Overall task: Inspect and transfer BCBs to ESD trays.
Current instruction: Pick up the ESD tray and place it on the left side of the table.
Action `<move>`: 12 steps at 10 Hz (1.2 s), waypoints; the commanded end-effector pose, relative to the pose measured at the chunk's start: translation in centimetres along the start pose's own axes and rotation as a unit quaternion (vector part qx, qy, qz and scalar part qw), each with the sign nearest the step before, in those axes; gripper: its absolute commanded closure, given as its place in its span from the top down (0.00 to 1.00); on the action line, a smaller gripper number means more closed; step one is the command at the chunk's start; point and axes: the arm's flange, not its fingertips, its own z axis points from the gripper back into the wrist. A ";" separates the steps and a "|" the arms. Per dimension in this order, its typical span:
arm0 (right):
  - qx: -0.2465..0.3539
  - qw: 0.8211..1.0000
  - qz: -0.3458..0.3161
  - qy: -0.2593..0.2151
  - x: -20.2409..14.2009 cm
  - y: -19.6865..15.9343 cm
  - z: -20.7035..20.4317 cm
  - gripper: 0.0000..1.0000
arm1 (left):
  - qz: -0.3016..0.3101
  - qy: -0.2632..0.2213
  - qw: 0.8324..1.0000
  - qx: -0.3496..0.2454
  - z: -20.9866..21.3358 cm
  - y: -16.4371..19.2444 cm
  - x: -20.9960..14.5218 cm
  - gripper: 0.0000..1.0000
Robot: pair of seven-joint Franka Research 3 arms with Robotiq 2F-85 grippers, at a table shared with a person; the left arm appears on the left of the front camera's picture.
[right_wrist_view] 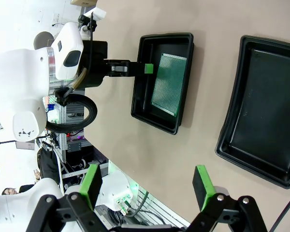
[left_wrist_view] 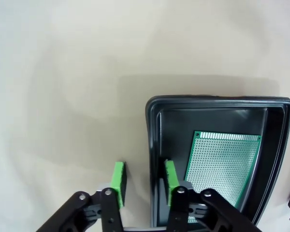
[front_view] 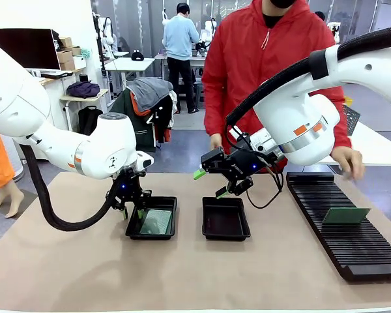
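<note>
My left gripper (left_wrist_view: 144, 178) straddles a side wall of the left tray (left_wrist_view: 217, 99), fingers apart and not yet clamped, probably to steady it. A BCB (left_wrist_view: 222, 164) lies flat inside. My right gripper (right_wrist_view: 147, 181) hangs wide open over the empty tray (right_wrist_view: 261, 140).

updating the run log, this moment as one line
left gripper: open, astride left tray rim | BCB: flat in left tray | right gripper: open, raised near empty tray
</note>
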 end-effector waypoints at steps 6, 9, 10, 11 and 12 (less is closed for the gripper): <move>-0.008 1.000 -0.006 0.001 0.1 0.3 0.1 1.00 | -0.010 -0.007 1.000 -0.010 0.4 0.2 -0.1 0.13; -0.008 1.000 -0.006 0.001 0.1 0.3 0.1 1.00 | -0.009 -0.004 1.000 -0.011 0.7 0.3 -0.1 0.13; -0.008 1.000 -0.006 0.001 0.1 0.3 0.1 1.00 | -0.008 -0.004 1.000 -0.011 0.7 0.2 -0.1 0.00; -0.008 1.000 -0.006 0.001 0.1 0.3 0.1 1.00 | -0.007 -0.003 1.000 -0.011 0.9 0.3 -0.1 0.04; -0.008 1.000 -0.006 0.001 0.1 0.3 0.1 1.00 | -0.006 -0.003 1.000 -0.010 0.9 0.3 -0.1 0.00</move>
